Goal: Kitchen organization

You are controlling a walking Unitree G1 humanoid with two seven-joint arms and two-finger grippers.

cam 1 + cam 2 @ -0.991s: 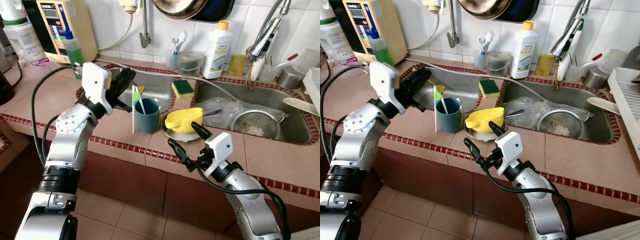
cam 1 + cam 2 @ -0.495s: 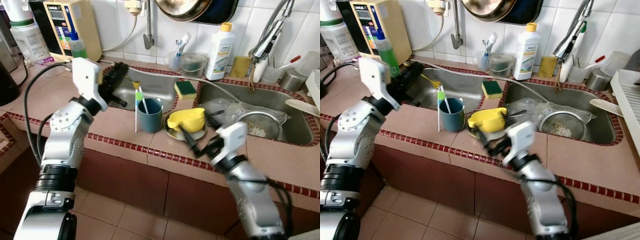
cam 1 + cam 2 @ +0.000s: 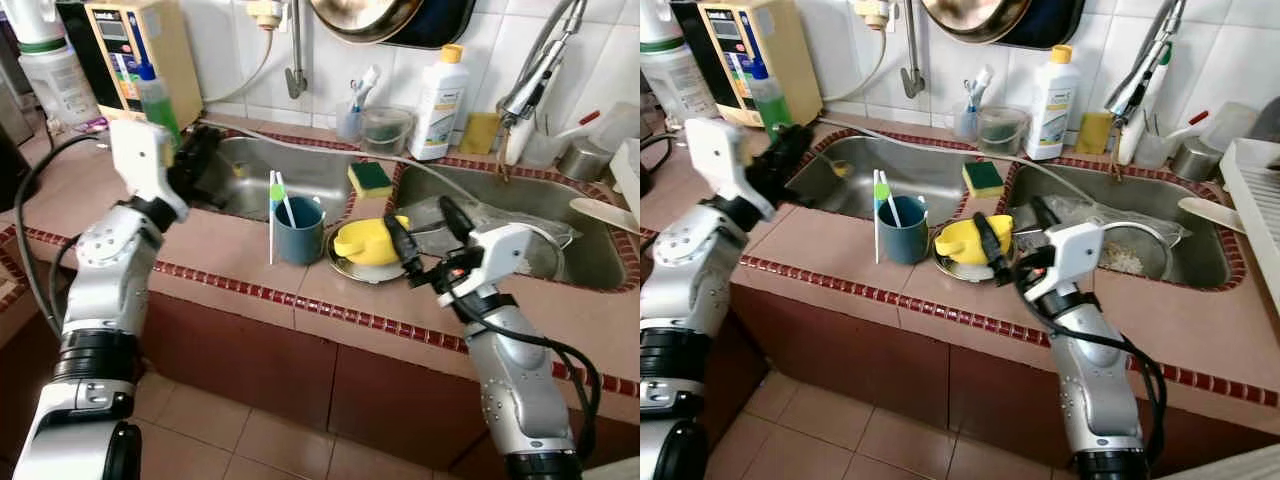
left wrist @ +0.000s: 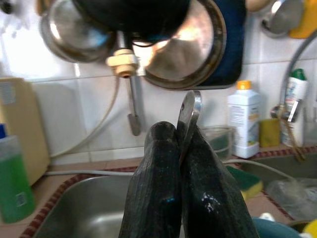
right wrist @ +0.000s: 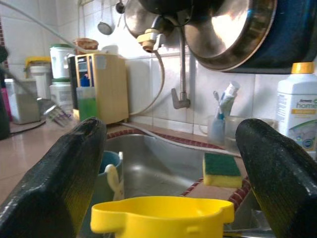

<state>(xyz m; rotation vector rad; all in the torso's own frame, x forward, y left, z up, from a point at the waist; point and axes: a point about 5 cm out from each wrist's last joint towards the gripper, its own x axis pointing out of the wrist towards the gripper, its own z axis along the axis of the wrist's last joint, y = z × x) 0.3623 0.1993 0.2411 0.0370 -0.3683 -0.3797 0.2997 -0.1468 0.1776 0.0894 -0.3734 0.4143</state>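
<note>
**A:** What was the right end effector (image 3: 424,232) doing at that moment?

**B:** It hovered with its two black fingers spread wide, above and to the right of the yellow plastic cup (image 3: 368,241), which lay tipped on a round metal plate (image 3: 352,268) on the tiled tabletop (image 3: 240,250), just beside the blue mug (image 3: 299,232). The fingers were not yet touching the cup, as far as I could tell.

**B:** To do it well, I judged it should centre the cup's body between the fingers, below the rim, and close gently; the plastic looked smooth and glossy, and thin enough to flex or skid on the metal plate.

**A:** And the left end effector (image 4: 179,144)?

**B:** Closed tight on a slim steel utensil handle (image 4: 189,111), flat and shiny with a rounded tip. It was held over the tabletop by the left sink basin (image 3: 290,175). In the right wrist view fork tines (image 5: 54,114) showed at the far end.

**A:** Anything nearby to mind?

**B:** The blue mug held upright utensils (image 3: 279,195) that a careless sweep could knock. A green-and-yellow sponge (image 3: 369,178) sat on the ridge between the stainless basins, and the red tile edging gave the tabletop a raised lip.
</note>
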